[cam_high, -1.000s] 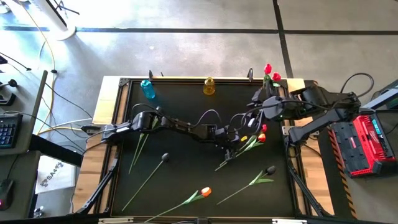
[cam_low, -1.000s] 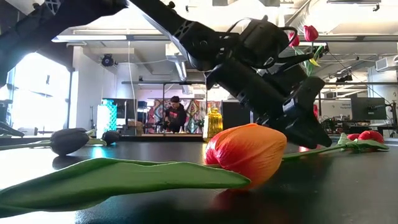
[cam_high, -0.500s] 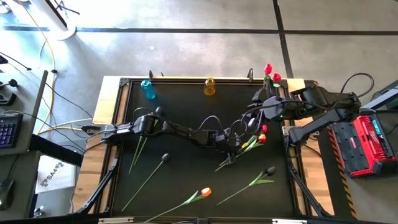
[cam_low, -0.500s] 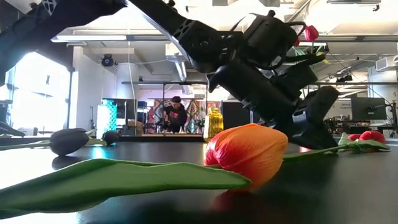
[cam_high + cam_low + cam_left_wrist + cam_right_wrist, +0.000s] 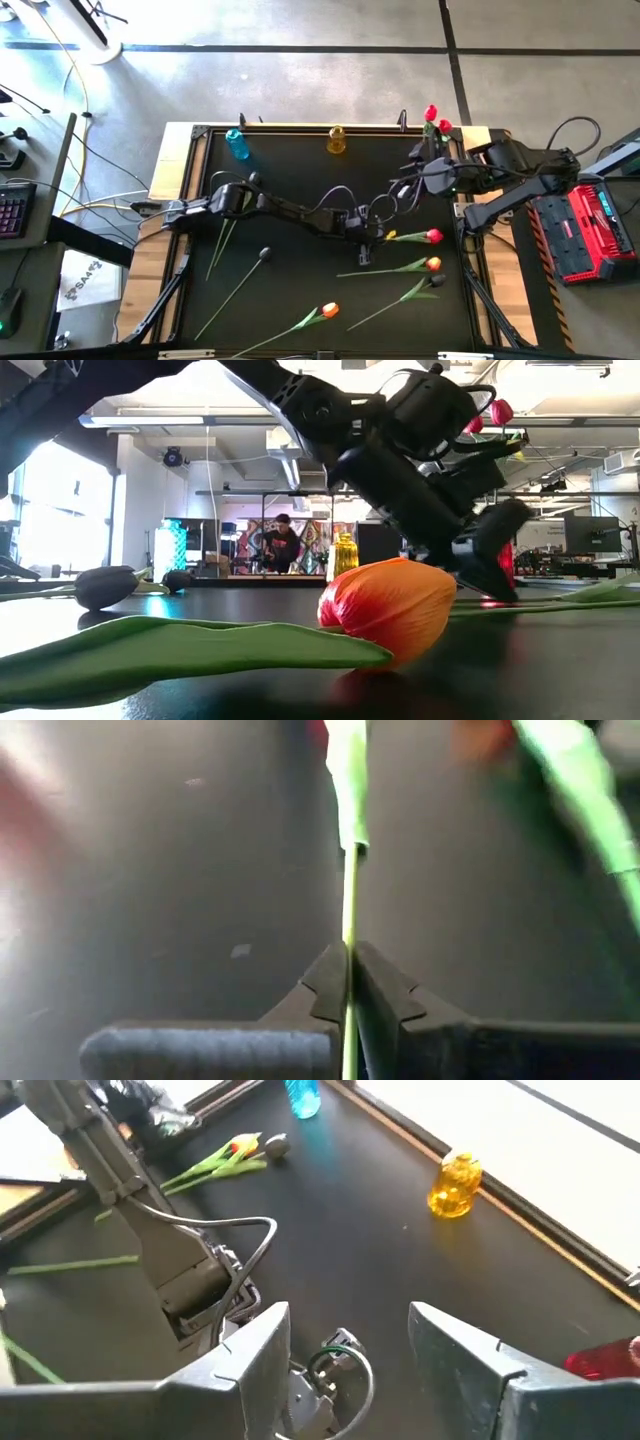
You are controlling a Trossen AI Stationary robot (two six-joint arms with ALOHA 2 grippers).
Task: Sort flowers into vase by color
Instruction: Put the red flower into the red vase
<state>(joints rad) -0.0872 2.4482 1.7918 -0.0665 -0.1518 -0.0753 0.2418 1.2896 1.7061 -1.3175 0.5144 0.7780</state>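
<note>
Several artificial tulips lie on the matte black tabletop (image 5: 300, 160), each a thin green stem with narrow flat leaves and a small smooth head. The left tool (image 5: 364, 243) sits near the middle of the tabletop, toward its right edge, its dark wedge-shaped fingers (image 5: 325, 982) pinched together on the wire-thin stem of the red tulip (image 5: 433, 236); that stem runs from the tool to a head lying near the right edge. Just nearer the front edge lies an orange-headed tulip (image 5: 432, 264), then a black-headed tulip (image 5: 437, 282). Another orange tulip (image 5: 329, 310) rests by the front edge, and a second black-headed one (image 5: 265, 253) lies left of centre.

Along the back edge stand a blue glass vase (image 5: 237, 143), a yellow ribbed vase (image 5: 336, 138) and, at the back right corner, red tulips (image 5: 432, 113) standing upright; their vase is hidden. The right tool (image 5: 412, 168) hovers near that corner, its pale flat fingers (image 5: 254, 1362) spread wide, holding nothing.

The left wrist view is blurred beyond the stem.
</note>
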